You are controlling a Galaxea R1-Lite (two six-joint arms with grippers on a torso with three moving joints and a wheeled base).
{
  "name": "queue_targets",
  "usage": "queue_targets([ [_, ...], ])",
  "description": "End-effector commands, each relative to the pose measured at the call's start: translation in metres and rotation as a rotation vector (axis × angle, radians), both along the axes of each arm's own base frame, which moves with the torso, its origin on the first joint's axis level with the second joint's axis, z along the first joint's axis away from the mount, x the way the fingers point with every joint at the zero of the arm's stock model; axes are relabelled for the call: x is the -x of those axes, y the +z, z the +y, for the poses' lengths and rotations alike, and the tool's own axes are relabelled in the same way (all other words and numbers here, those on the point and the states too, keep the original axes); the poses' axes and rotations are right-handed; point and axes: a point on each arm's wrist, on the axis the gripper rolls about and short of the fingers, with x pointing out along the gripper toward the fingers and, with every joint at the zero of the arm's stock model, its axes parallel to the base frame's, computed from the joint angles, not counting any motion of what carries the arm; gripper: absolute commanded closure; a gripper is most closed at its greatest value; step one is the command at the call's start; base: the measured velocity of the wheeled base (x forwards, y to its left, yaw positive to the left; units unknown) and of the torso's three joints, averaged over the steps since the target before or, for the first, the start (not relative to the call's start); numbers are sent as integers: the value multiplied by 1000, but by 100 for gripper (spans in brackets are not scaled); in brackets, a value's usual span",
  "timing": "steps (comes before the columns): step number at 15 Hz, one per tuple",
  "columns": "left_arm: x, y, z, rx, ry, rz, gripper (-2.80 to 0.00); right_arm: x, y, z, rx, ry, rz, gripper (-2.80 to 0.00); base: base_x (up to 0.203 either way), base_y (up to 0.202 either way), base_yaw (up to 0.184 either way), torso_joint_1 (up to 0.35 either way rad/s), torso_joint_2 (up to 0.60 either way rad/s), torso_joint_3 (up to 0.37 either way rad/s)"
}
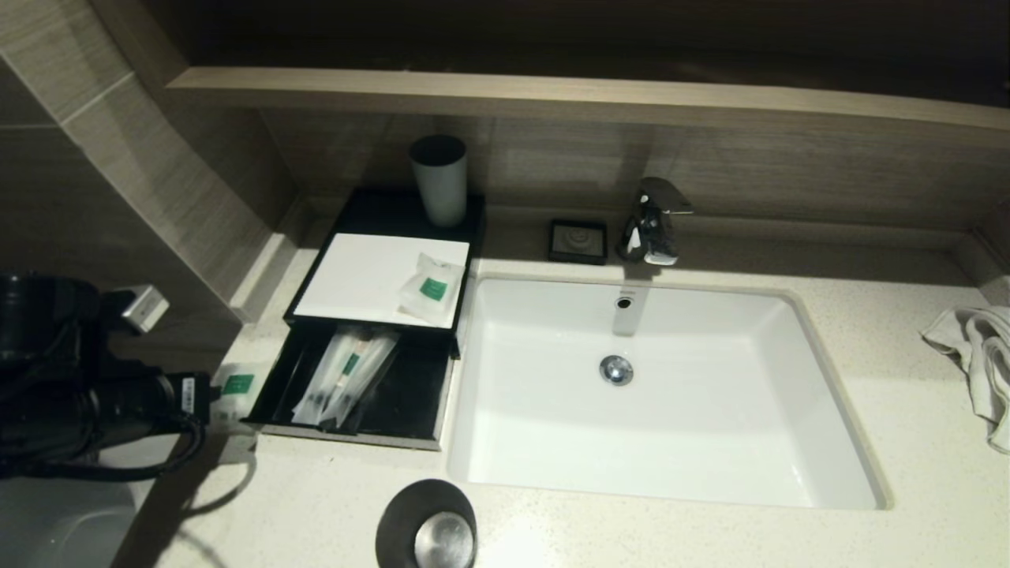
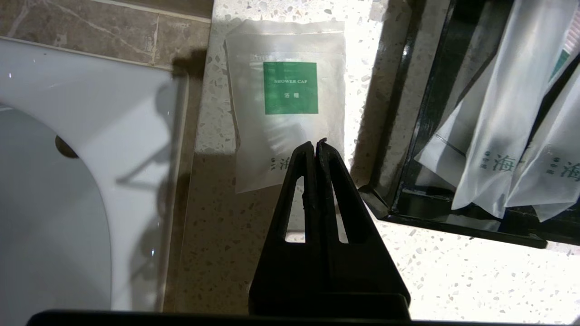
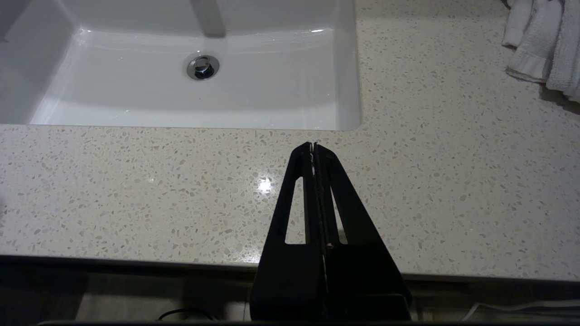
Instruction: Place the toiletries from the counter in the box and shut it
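Right now the left claw point(image 2: 316, 144) is pinched together with nothing in it, above the shower cap sachet point(image 2: 286, 104) lying on the desk point(image 2: 453, 280) at nine o'clock of the box point(image 1: 379, 331); coming down like that, it might just push the thin sachet away

Speckled cream tabletop point(image 1: 710, 536) carrying the open-drawered black box point(image 1: 379, 315), one squarish sachet point(image 2: 285, 104) just beside it, soap dish point(image 1: 578, 241), and crumpled towel point(image 1: 978, 355).

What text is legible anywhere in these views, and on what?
"SHOWER CAP": green label of the small sachet on the counter, ahead of the shut left gripper.
Chinese characters below it: too small.
"海": long sachets in the box's drawer; the smaller print is unreadable.
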Motion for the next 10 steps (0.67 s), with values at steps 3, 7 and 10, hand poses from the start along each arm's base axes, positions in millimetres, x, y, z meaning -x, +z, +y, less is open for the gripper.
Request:
queue_targets([
  [3, -2, -6, 5, -38, -8, 24, 0, 0, 0, 0, -1, 0, 2, 0, 0, 0, 0, 0, 0, 0],
  [7, -2, -9, 8, -54, -7, 34, 0, 0, 0, 0, -1, 0, 2, 0, 0, 0, 0, 0, 0, 0],
  [10, -2, -10, 8, -52, -19, 34, -280, 0, 0, 0, -1, 0, 2, 0, 0, 0, 0, 0, 0, 0],
])
